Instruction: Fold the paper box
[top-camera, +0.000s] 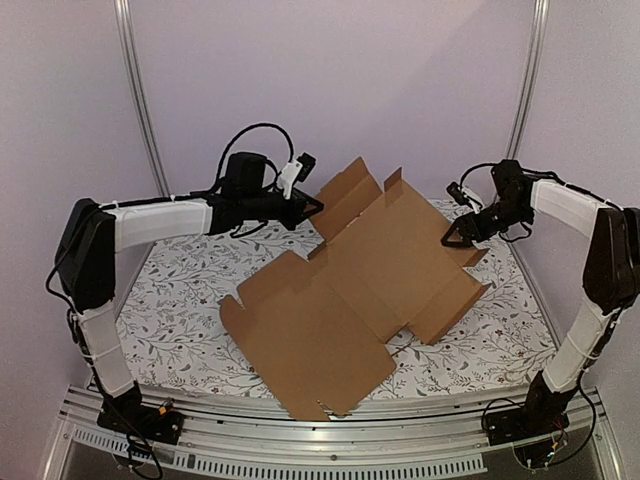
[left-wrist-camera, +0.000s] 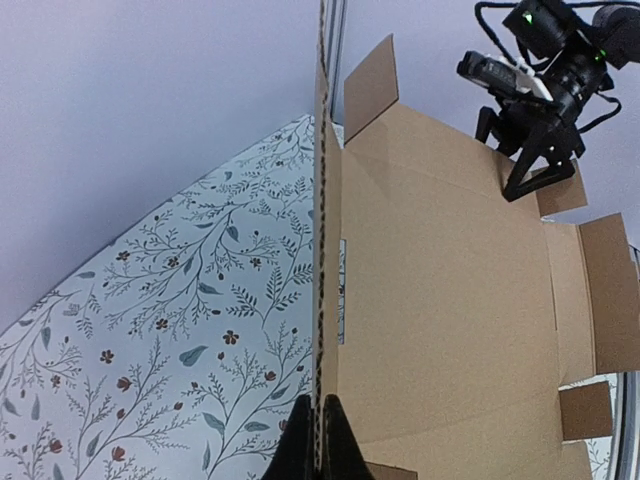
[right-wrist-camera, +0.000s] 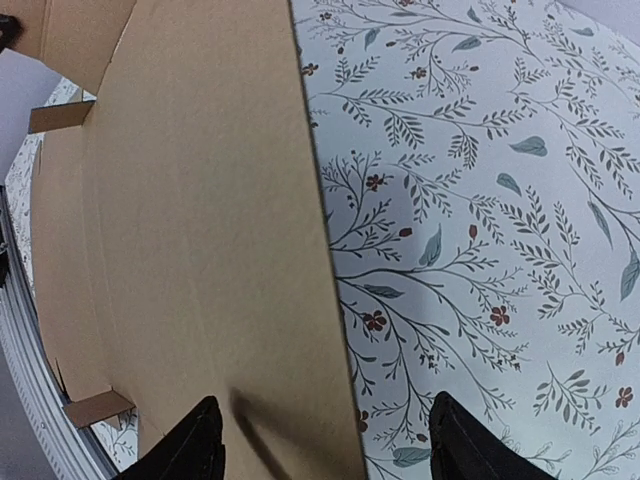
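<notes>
- My left gripper (top-camera: 315, 207) is clamped on the paper box (top-camera: 350, 290), with a thin cardboard edge caught between its fingertips. In its wrist view that edge runs straight away from the fingers like a blade.
- I judge this pinch is there to stand that side flap (top-camera: 340, 190) up along its crease. The flap already looks lifted off the tablecloth (top-camera: 180, 300) beside the gripper, while the main panel spreads flat to the gripper's right.
- My right gripper (top-camera: 450, 240) is released and grasps nothing. One finger (right-wrist-camera: 195, 445) hangs over the cardboard and the other over the cloth, so the box's edge passes between them without touching either.
- I read that straddle as lining up to catch the opposite side, so both walls can be raised against each other. It may also be there to steady the sheet against the left pull.
- The box lies unfolded on the cloth, its far end between my two grippers.
- Its long axis runs diagonally, from just beside the right gripper back toward the left arm's base. The wide lid panel is at the near end and the small tabs at the far end.
</notes>
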